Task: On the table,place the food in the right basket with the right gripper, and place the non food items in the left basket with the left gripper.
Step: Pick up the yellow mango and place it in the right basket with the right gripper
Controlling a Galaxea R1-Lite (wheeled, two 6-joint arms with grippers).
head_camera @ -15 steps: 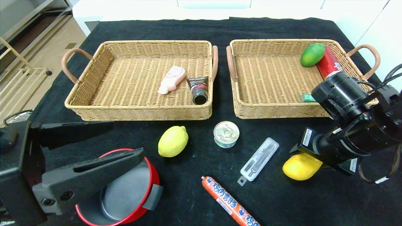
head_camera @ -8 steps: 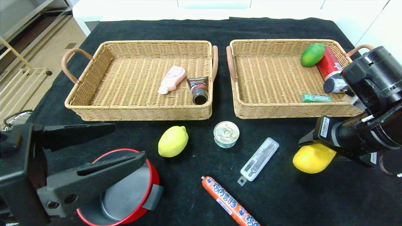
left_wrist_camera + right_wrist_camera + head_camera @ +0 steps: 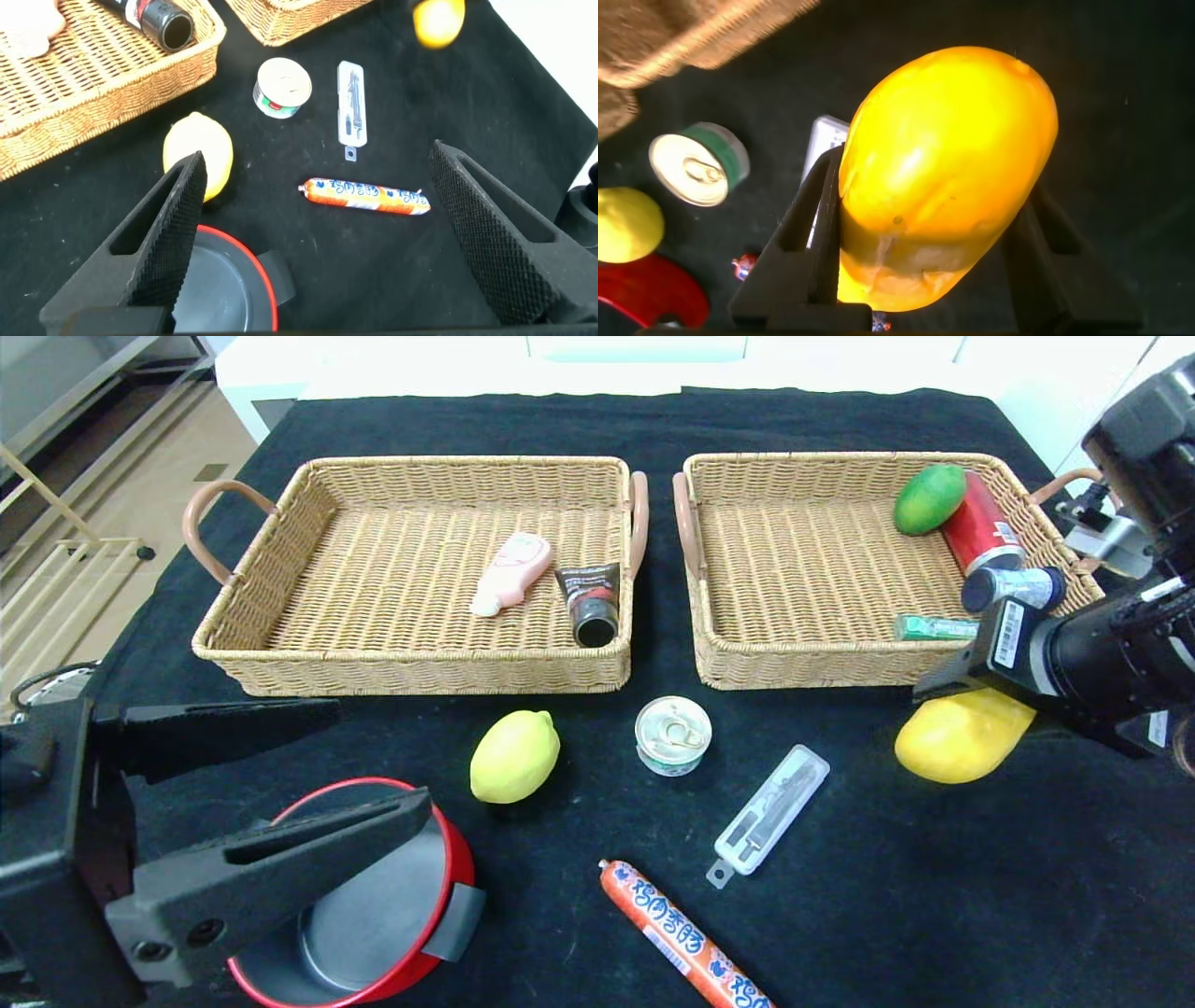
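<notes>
Black cloth-covered surface (image 3: 840, 933); two tan woven wicker baskets with brown handles, left (image 3: 280, 653) and right (image 3: 803, 663); yellow mango (image 3: 962, 739); yellow lemon (image 3: 514, 756); orange sausage stick with blue lettering (image 3: 681, 938); red-rimmed grey pot (image 3: 373, 915); green lime (image 3: 929, 497); red can (image 3: 976, 530); pink bottle (image 3: 511, 571).

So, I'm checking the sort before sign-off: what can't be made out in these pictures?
- Head view: the right gripper is hidden behind its own arm and the yellow mango.
- Head view: the green pack has print too small to read.
- Head view: the red pot is partly covered by the left gripper.
</notes>
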